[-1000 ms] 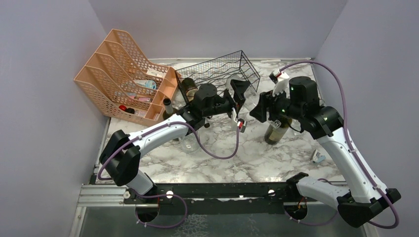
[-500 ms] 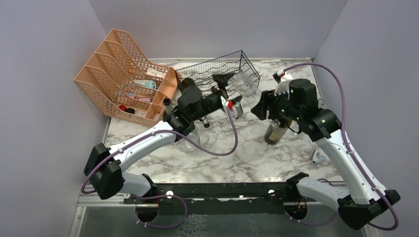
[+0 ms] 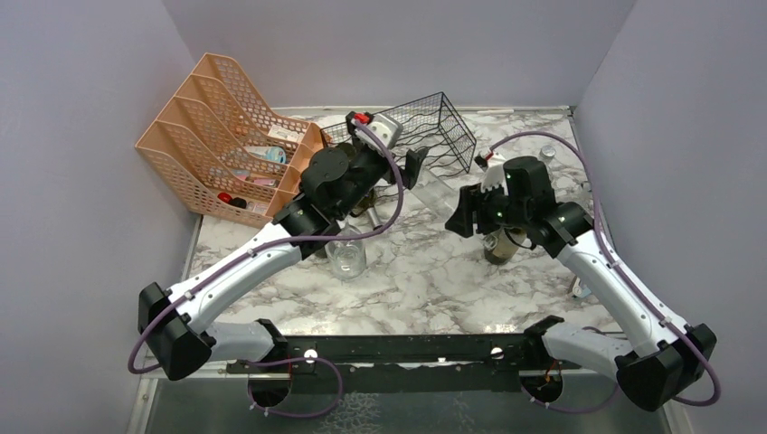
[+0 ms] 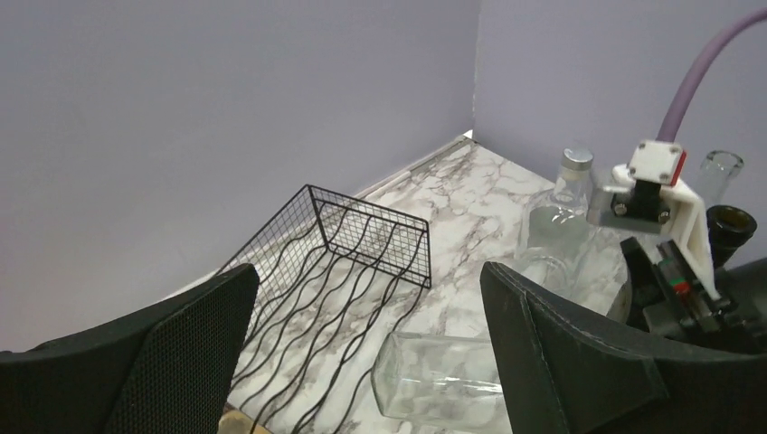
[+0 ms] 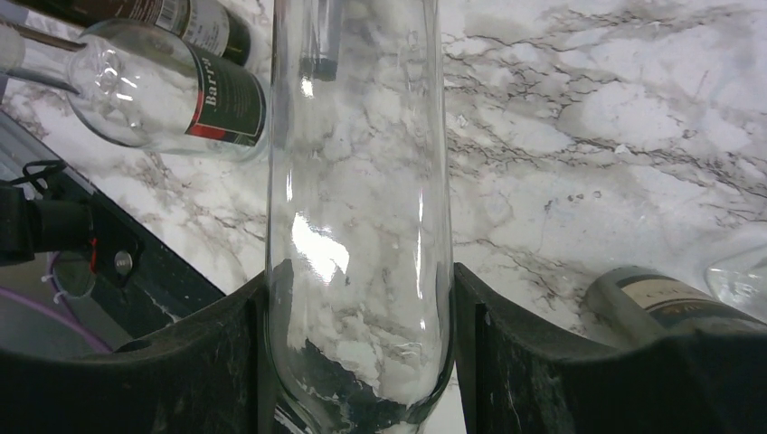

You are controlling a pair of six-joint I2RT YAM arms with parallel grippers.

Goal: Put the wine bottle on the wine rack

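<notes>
The wine bottle [image 3: 440,192] is clear, empty glass. My right gripper [image 3: 463,210] is shut on its body and holds it tilted above the marble table, its far end pointing toward the rack. In the right wrist view the bottle [image 5: 357,181] sits between the pads of my right gripper [image 5: 360,312]. The black wire wine rack [image 3: 425,127] stands at the back centre. My left gripper [image 3: 411,170] is open and empty, hovering at the rack's front. In the left wrist view my left gripper [image 4: 362,362] frames the rack [image 4: 344,244] and the bottle's end [image 4: 443,389].
A peach mesh file organizer [image 3: 226,136] stands at the back left. A clear bottle [image 3: 346,253] stands under my left arm, and a dark bottle [image 3: 502,244] under my right arm. A capped clear bottle [image 4: 565,203] and a dark bottle neck [image 4: 733,226] stand near the right wall.
My left arm has swung back and left, and its wrist has turned toward the rack, away from the clear bottle. My right gripper has moved down and left with the bottle.
</notes>
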